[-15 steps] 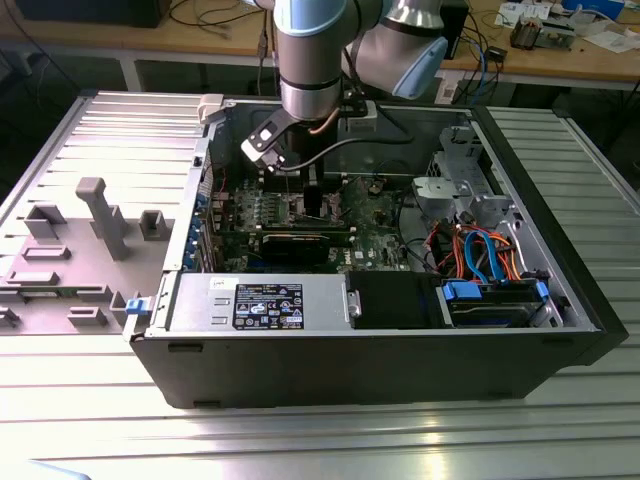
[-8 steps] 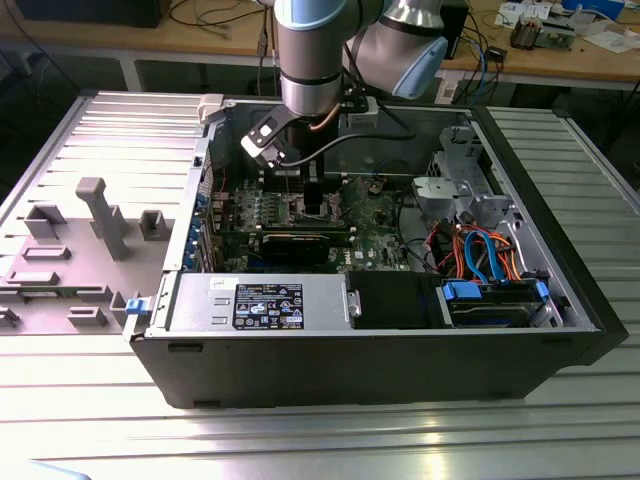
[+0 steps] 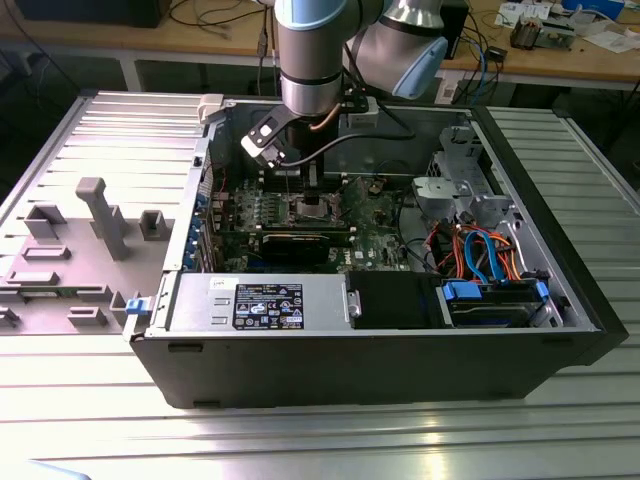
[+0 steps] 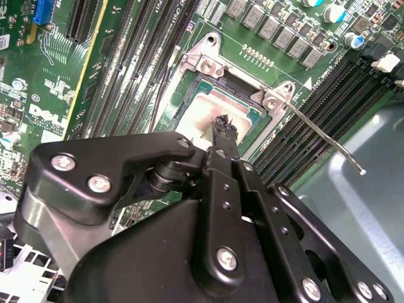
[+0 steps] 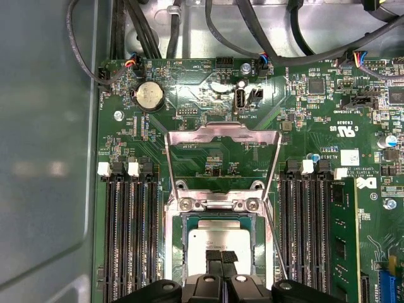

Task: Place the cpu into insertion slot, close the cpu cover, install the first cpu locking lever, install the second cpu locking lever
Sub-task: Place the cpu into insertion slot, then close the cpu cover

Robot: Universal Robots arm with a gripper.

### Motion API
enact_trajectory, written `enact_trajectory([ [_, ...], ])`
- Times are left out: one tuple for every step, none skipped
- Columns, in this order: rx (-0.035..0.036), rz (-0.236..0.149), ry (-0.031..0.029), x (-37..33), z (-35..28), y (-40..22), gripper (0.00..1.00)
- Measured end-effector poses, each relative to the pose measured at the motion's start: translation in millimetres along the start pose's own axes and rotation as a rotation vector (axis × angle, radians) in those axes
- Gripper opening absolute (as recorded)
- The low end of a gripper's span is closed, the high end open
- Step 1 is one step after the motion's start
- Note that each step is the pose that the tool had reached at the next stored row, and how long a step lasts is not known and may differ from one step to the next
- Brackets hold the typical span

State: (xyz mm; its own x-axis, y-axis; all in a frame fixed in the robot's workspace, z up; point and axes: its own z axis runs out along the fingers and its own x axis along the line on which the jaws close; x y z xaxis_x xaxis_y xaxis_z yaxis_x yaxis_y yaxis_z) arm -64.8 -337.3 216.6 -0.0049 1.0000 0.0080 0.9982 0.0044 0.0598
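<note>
The cpu [image 5: 218,238] lies flat in the insertion slot [image 5: 178,249], its silvery top showing; the green board surrounds the slot. In both wrist views my gripper [image 5: 221,257] is directly over the chip with its two black fingertips [image 4: 224,124] pressed together, down at the chip's top. Nothing shows between them. The cpu cover [image 5: 221,134] is swung open, standing up from its hinge beyond the slot. A thin wire locking lever [image 4: 328,140] sticks out free beside the socket. In the exterior view the gripper [image 3: 305,188] reaches down into the open computer case over the insertion slot [image 3: 313,209].
Long black memory slots [image 5: 129,233] flank the socket on both sides, and one on the near side holds a green memory module [image 5: 338,233]. A coin battery [image 5: 149,96] and cables lie beyond the cover. The case holds a drive cage [image 3: 455,190], a power supply [image 3: 265,303] and blue and orange cables [image 3: 480,255].
</note>
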Motion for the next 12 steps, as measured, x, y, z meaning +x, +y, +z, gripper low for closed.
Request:
enact_trajectory([
  [0.0000,0.000,0.0001,0.0,0.0,0.0,0.11],
  [0.0001,0.000,0.0001,0.0,0.0,0.0,0.11],
  [0.0001,0.000,0.0000,0.0,0.0,0.0,0.11],
  [0.0001,0.000,0.0000,0.0,0.0,0.1,0.11],
  [0.0005,0.000,0.0001,0.0,0.0,0.3,0.11],
  [0.0011,0.000,0.0001,0.0,0.0,0.6,0.11],
  [0.0011,0.000,0.0001,0.0,0.0,0.6,0.11],
  [0.0011,0.000,0.0000,0.0,0.0,0.7,0.11],
  [0.0011,0.000,0.0000,0.0,0.0,0.7,0.11],
  [0.0011,0.000,0.0001,0.0,0.0,0.7,0.11],
  [0.0012,0.000,0.0000,0.0,0.0,0.7,0.11],
  [0.0012,0.000,0.0000,0.0,0.0,0.7,0.11],
])
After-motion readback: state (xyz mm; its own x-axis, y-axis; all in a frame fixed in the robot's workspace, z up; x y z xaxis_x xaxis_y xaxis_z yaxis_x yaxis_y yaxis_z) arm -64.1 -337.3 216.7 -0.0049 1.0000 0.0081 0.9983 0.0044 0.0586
